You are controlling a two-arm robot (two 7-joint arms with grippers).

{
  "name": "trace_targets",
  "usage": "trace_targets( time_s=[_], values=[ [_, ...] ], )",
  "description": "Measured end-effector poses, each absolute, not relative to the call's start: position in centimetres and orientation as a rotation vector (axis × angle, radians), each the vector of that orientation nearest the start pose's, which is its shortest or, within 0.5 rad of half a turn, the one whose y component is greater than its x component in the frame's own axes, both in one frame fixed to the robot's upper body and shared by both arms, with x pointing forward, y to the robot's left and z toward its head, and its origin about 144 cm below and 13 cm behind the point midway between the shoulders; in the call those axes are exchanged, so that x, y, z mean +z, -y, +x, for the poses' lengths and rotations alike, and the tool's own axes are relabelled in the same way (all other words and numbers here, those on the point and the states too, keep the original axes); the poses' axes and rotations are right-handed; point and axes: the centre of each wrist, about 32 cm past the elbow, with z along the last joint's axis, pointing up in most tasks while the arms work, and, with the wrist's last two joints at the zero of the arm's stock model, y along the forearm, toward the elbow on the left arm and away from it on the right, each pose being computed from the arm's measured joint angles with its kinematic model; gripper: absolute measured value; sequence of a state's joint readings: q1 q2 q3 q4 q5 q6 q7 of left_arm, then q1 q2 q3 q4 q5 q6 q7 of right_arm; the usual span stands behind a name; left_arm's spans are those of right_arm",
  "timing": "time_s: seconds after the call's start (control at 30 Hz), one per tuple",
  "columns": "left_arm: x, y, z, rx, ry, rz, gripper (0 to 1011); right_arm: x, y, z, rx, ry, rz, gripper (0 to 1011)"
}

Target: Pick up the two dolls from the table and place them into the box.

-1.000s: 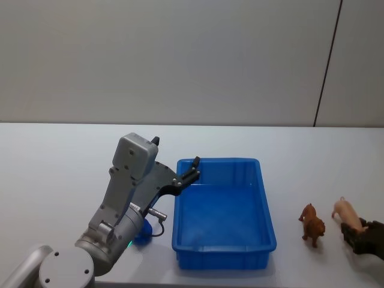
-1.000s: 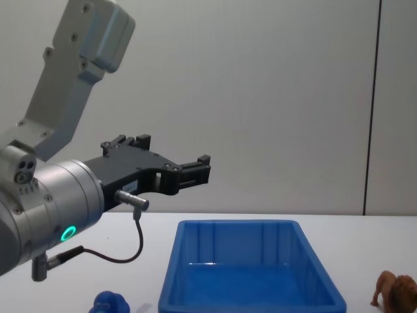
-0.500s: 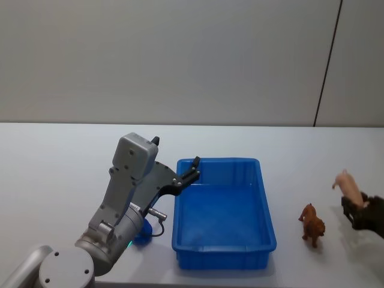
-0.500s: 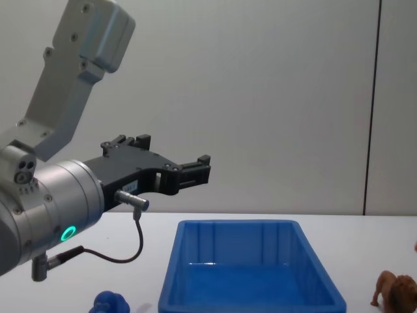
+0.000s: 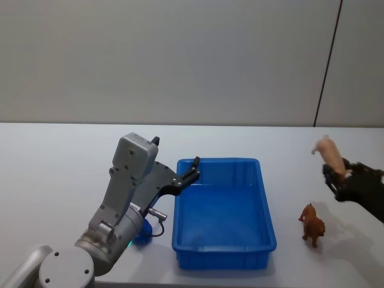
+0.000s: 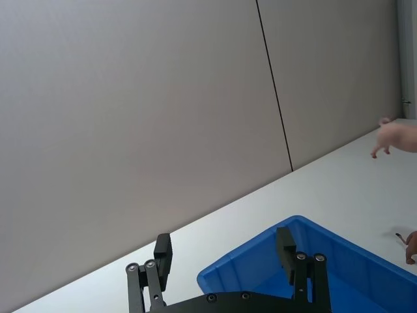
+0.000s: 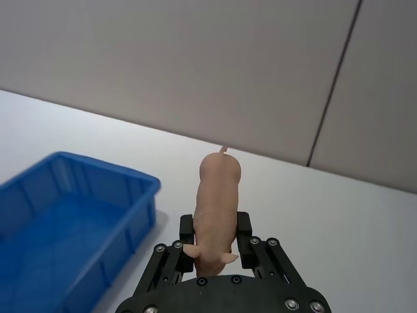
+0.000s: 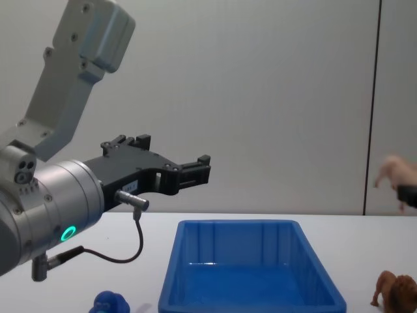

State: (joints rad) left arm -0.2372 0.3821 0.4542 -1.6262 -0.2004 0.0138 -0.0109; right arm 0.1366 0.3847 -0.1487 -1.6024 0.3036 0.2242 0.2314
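You are looking at a pale grey table against a plain grey wall with one dark vertical seam. Farthest left, the lumpy bright blue figure sits on the table, half hidden under your left arm, which carries a lit green ring. The left gripper hangs above the box's far left corner, its fingers spread wide. The box, bright blue with sloping walls and a thick rim, lies with its long axis running away from you. Right of its near corner the brown maned lion stands on its feet, its body slanting from far-left to near-right; you cannot tell which way it faces. Farthest right, the right gripper is raised above the table and clamped on the pale pink pig, whose long axis lies in line with the fingers, curled tail pointing out past the fingertips, up and toward the box.
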Motion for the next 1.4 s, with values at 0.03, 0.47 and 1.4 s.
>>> trace_targets(
  time_s=[0.03, 0.47, 1.4],
  values=[
    [120.4, -19.8, 49.2, 1.124, 0.268, 0.061, 1002, 120.3, 28.7, 49.3, -1.183, -0.010, -0.150, 362],
    [120.4, -19.8, 49.2, 1.124, 0.268, 0.061, 1002, 122.0, 24.2, 50.2, -1.008, 0.019, -0.138, 362],
    [120.4, -19.8, 49.2, 1.124, 0.268, 0.061, 1002, 121.1, 19.9, 50.4, -0.930, 0.019, -0.226, 936]
  ],
)
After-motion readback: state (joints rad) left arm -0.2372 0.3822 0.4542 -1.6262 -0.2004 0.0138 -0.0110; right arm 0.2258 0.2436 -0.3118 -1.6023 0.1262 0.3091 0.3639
